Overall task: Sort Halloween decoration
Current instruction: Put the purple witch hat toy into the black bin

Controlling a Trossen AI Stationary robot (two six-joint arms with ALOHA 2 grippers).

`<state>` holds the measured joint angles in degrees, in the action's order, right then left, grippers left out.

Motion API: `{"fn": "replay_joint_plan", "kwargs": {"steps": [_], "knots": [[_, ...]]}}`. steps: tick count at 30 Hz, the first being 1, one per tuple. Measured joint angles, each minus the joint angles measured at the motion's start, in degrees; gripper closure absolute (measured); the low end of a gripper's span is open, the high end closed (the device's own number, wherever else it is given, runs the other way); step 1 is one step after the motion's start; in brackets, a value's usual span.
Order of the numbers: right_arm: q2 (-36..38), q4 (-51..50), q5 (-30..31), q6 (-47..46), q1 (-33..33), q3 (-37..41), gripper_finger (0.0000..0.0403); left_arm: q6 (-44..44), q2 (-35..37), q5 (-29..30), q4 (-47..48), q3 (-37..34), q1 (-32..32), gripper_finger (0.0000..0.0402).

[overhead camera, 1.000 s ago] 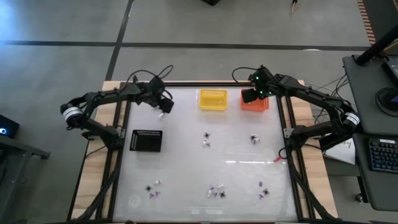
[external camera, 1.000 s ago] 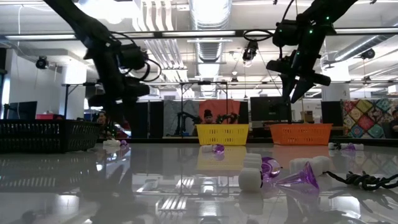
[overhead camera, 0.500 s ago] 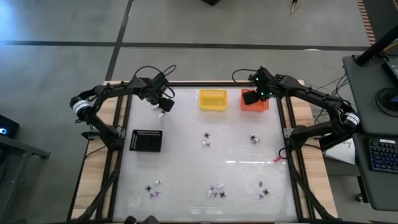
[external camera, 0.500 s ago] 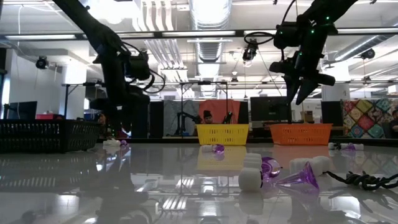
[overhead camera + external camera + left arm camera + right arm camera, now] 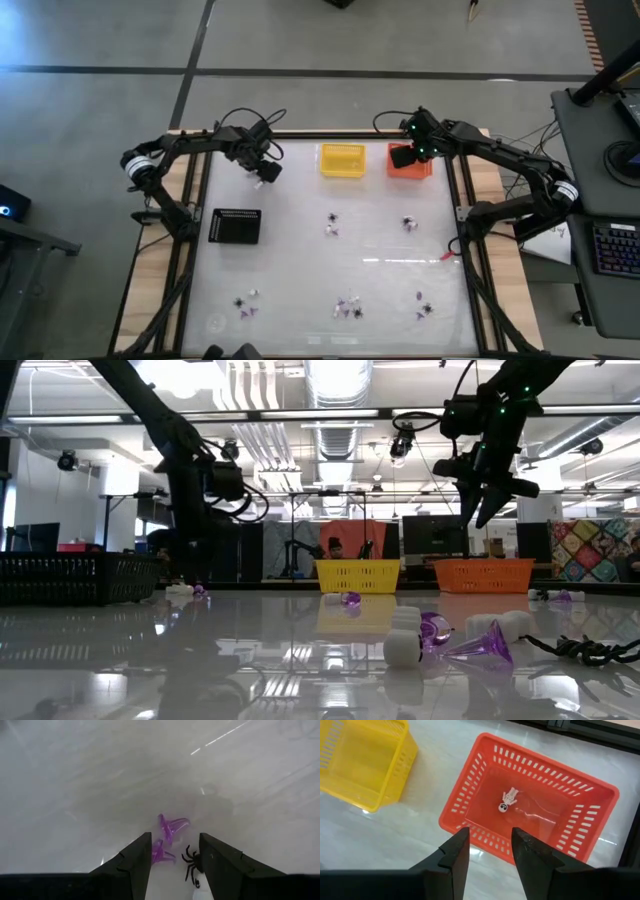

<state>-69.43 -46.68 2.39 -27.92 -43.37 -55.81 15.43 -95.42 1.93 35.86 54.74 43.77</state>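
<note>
My left gripper (image 5: pixel 175 857) is open and points down at the table's far left (image 5: pixel 262 172). Below and between its fingers lie two purple trinkets (image 5: pixel 171 826) (image 5: pixel 160 853) and a black spider trinket (image 5: pixel 192 862), all resting on the table. My right gripper (image 5: pixel 487 847) hangs open above the orange basket (image 5: pixel 485 785) at the far right (image 5: pixel 405 157), holding nothing. A white skeleton trinket (image 5: pixel 507 801) lies on that basket's floor. More trinkets lie scattered mid-table (image 5: pixel 330 223) (image 5: pixel 409 222) and along the near edge (image 5: pixel 348 307).
A yellow basket (image 5: pixel 342 160) stands left of the orange one (image 5: pixel 412 166) at the far edge. A black basket (image 5: pixel 236 226) sits by the left edge, nearer than my left gripper. Trinket clusters lie at the near left (image 5: pixel 245 303) and near right (image 5: pixel 424 308).
My left gripper has sunk toward the table at the far left and tipped more steeply downward, staying open. My right gripper has kept its place over the orange basket.
</note>
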Motion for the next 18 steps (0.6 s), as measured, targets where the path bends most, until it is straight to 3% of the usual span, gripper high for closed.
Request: {"fn": "replay_joint_plan", "kwargs": {"steps": [8, 18], "knots": [[0.00, 0.07, 0.01, -0.79, 0.00, 0.00, 0.0268, -1.21, -1.50, -0.07, -0.53, 0.00, 0.78, 0.0261], [0.00, 0.09, 0.06, -1.65, 0.01, 0.00, 0.0268, -2.85, -2.86, -1.14, -1.63, 0.00, 0.79, 0.0338]]}}
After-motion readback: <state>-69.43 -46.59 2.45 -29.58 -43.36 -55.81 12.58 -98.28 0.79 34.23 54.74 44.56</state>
